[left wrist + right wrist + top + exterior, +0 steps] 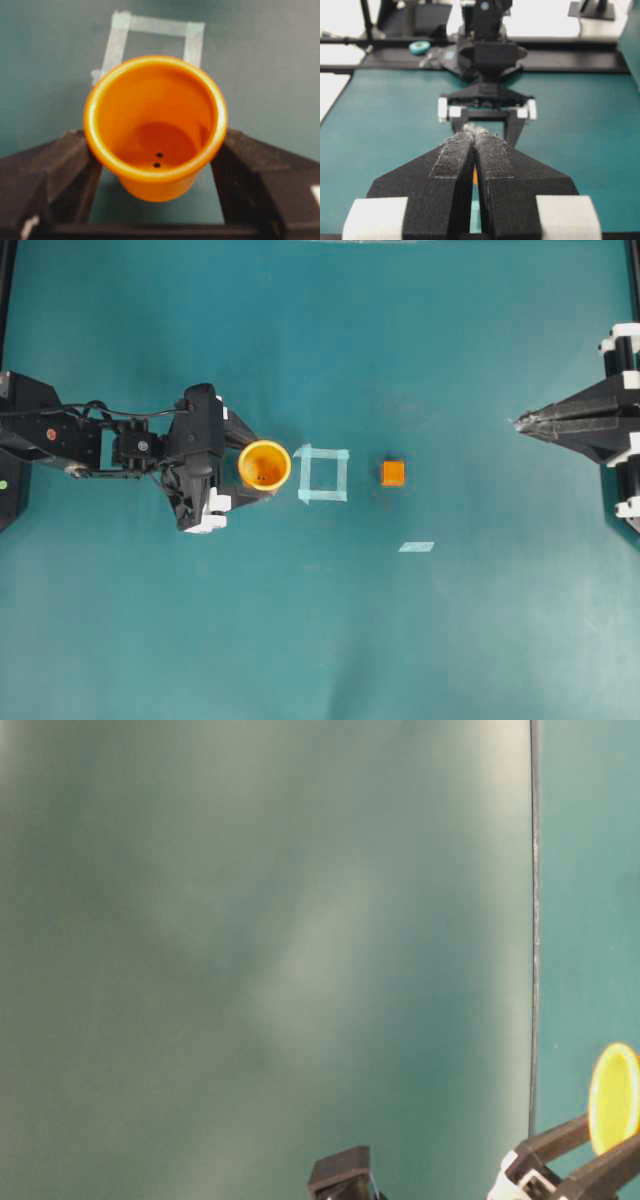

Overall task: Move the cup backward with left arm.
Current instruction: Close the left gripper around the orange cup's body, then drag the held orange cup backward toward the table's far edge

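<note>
Left claw (252, 472) clamped on the cup (264, 464), fingers pressing both sides; the cup sits just beside the tape square (323, 473), on the arm's side; grasp looks made, so next comes drawing it back; right claw (522, 422) clenched, well apart.

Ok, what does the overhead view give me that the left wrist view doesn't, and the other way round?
Overhead only: the small orange cube, a loose tape strip and the right gripper, shut, far off. Left wrist only: a close look at the two dark holes in the floor of the round yellow-orange plastic cup. Both: the left gripper with fingers either side of the cup, and the pale tape square beyond it.
</note>
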